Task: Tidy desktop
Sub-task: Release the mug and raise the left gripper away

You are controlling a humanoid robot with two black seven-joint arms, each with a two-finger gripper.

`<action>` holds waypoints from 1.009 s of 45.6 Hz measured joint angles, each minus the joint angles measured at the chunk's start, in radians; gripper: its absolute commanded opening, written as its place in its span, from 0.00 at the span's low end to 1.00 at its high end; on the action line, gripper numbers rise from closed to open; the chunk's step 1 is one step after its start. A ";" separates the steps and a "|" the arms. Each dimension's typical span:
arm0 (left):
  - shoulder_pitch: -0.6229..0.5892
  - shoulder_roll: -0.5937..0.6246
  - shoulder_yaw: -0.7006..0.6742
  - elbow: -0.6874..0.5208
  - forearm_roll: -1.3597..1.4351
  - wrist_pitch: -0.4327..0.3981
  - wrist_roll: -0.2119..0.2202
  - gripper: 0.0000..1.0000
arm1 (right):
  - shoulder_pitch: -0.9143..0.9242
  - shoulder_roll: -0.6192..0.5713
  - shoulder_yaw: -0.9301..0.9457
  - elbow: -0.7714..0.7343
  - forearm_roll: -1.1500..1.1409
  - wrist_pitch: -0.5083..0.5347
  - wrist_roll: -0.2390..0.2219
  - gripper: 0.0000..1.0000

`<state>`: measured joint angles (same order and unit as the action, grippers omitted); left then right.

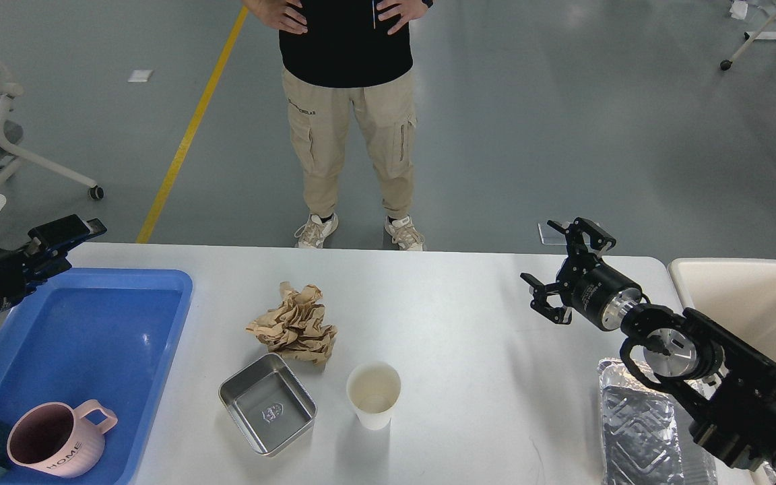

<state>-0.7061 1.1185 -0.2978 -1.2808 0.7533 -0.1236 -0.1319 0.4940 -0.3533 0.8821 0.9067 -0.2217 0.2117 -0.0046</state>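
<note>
Head view is showing the white desktop (pixel 469 303) spanning the frame under a light, soft crumpled paper wad (pixel 296 325), graspable anywhere, while right gripper (pixel 566 266) is hovering wide, left gripper (pixel 68 236) above the blue tray, its opening unreadable.

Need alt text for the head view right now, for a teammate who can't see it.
Both robot hands hover empty over the white desktop: right hand open, left hand above a blue tray holding a pink mug. Mid-table lie crumpled brown paper, a metal tin and a paper cup.
</note>
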 measured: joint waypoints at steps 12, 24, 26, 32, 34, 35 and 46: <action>0.045 0.122 0.028 -0.173 0.073 0.020 0.007 0.97 | 0.000 0.005 -0.004 0.000 -0.001 0.000 0.000 1.00; 0.096 0.240 0.070 -0.282 0.231 0.021 0.045 0.97 | 0.000 0.005 -0.024 0.000 -0.004 -0.005 -0.001 1.00; 0.106 0.256 0.074 -0.290 0.255 0.021 0.052 0.97 | 0.000 0.005 -0.027 0.000 -0.005 -0.005 -0.001 1.00; 0.127 0.304 0.078 -0.329 0.285 0.017 0.055 0.97 | 0.005 0.008 -0.031 -0.005 -0.008 -0.006 -0.001 1.00; 0.129 0.315 0.078 -0.341 0.287 0.015 0.053 0.97 | 0.006 0.009 -0.032 -0.006 -0.011 -0.006 0.000 1.00; 0.130 0.318 0.078 -0.345 0.287 0.014 0.052 0.97 | 0.007 0.010 -0.032 -0.006 -0.014 -0.006 0.000 1.00; 0.136 0.319 0.085 -0.356 0.323 -0.022 0.040 0.97 | 0.008 0.029 -0.034 -0.008 -0.027 -0.008 0.000 1.00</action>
<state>-0.5700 1.4378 -0.2133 -1.6371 1.0764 -0.1458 -0.0923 0.5016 -0.3240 0.8483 0.8989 -0.2484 0.2040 -0.0046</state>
